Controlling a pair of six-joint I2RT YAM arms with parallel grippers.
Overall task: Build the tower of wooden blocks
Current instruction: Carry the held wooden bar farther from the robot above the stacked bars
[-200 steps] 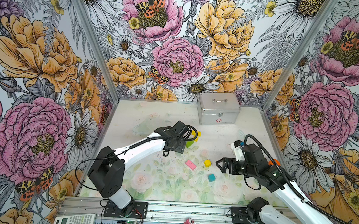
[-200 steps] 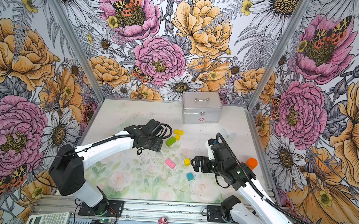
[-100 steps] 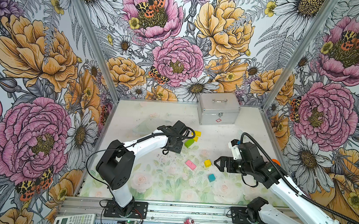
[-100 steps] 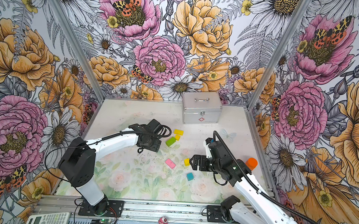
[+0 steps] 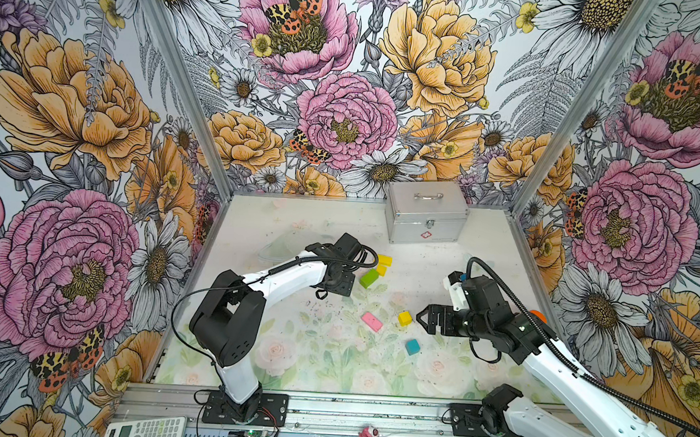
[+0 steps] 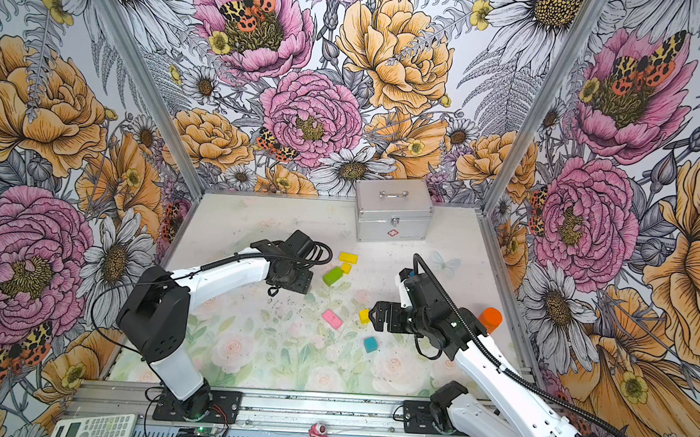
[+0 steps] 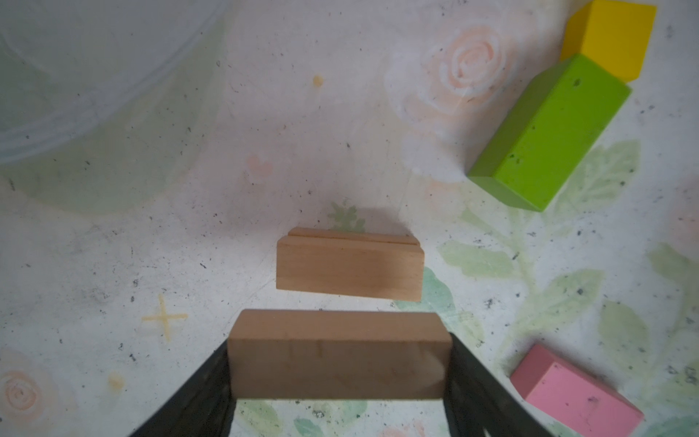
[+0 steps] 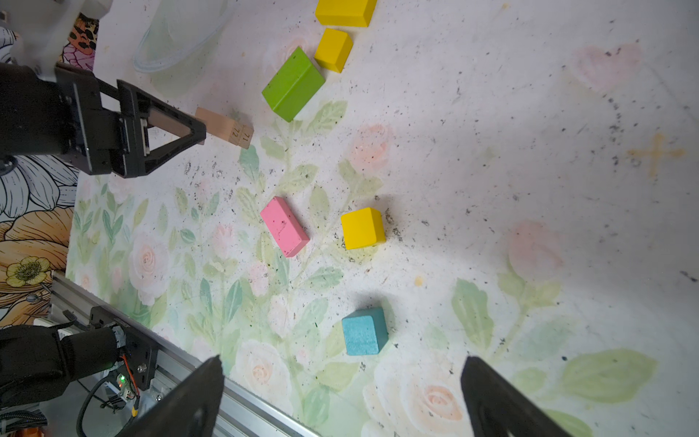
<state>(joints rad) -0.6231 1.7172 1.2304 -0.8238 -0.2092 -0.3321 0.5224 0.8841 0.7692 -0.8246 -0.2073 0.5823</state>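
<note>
My left gripper (image 7: 340, 378) is shut on a tan wood bar (image 7: 339, 353), gripping it by its two ends just above the table. Close in front of it two more tan bars (image 7: 350, 265) lie one on the other. A green bar (image 5: 369, 278), a yellow cube (image 5: 381, 270) and a yellow slab (image 5: 384, 259) lie right of the left wrist (image 5: 338, 283). The pink slab (image 5: 371, 321), a second yellow cube (image 5: 404, 317) and the teal cube (image 5: 412, 346) lie mid-table. My right gripper (image 5: 422, 319) hangs open beside that yellow cube, holding nothing. No taller stack is in view.
A silver metal case (image 5: 425, 213) stands at the back of the table. An orange object (image 6: 490, 317) sits by the right wall behind the right arm. A clear plastic lid (image 8: 177, 41) lies left of the green bar. Walls close three sides; a metal rail (image 5: 369, 412) runs along the front.
The left arm's shoulder and elbow have swung right while its wrist stayed near the green bar. The right gripper has moved slightly left toward the yellow cube, still open.
</note>
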